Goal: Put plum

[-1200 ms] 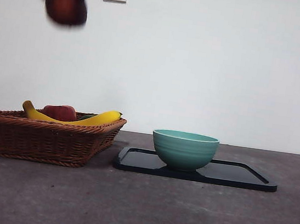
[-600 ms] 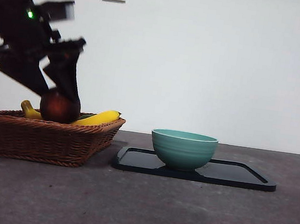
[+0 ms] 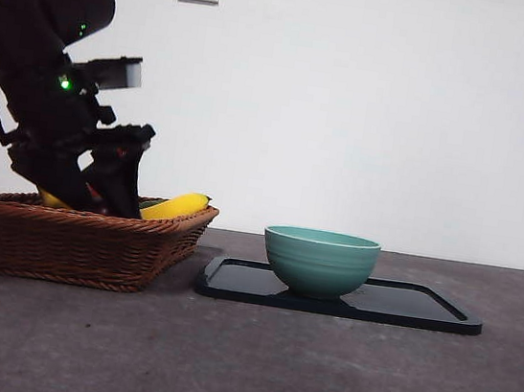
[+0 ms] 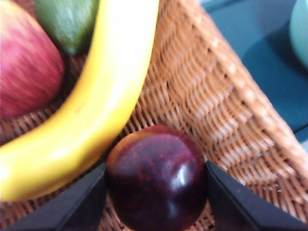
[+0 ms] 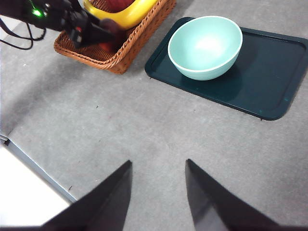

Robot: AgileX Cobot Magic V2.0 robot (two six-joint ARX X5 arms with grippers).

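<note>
Plum (image 4: 158,177) sits clamped between the left gripper's (image 4: 156,192) 2 jaws, low inside the basket (image 4: 226,110), beside the banana (image 4: 91,110) near the basket's wall. Right gripper (image 5: 157,195) hangs over bare desk (image 5: 144,130), jaws apart, holding nothing.

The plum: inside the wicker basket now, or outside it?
Inside: the plum sits between the left gripper jaws over the basket weave, beside the banana.
</note>
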